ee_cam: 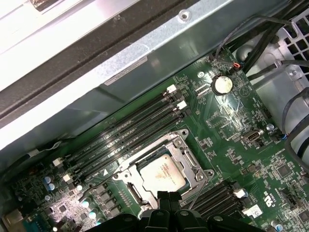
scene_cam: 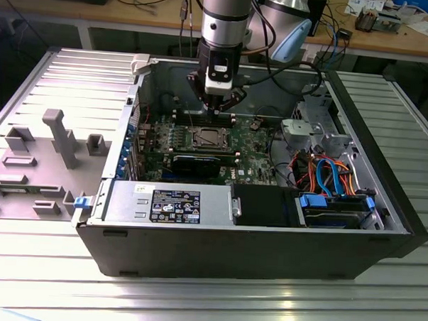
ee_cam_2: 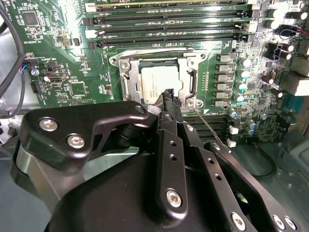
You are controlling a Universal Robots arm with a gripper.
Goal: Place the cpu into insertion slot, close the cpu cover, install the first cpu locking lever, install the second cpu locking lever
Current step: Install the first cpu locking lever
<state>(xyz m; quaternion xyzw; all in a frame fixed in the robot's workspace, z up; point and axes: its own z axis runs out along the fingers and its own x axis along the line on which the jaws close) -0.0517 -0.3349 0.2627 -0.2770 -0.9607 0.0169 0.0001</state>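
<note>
The cpu (ee_cam_2: 155,81) (ee_cam: 162,174), a square chip with a dull silver top, lies in the insertion slot (ee_cam_2: 126,88) (scene_cam: 204,139) on the green motherboard. The cpu cover (ee_cam_2: 159,57) (ee_cam: 181,145), a silver frame, lies flat around the chip's edges. My gripper (ee_cam_2: 169,94) (ee_cam: 169,197) (scene_cam: 217,111) is shut with nothing held. Its tips hover just over one edge of the socket. A thin metal locking lever (ee_cam_2: 211,129) (ee_cam: 199,192) slants away from the socket's corner beside the tips.
Long black memory slots (ee_cam_2: 169,21) (ee_cam: 125,140) run beside the socket. Inside the open case sit a graphics card (scene_cam: 200,162), a power supply (scene_cam: 166,203), a drive cage (scene_cam: 315,129) and coloured cables (scene_cam: 327,172). The case wall (ee_cam: 145,63) rises close by. A grey fixture (scene_cam: 59,136) stands at the exterior view's left.
</note>
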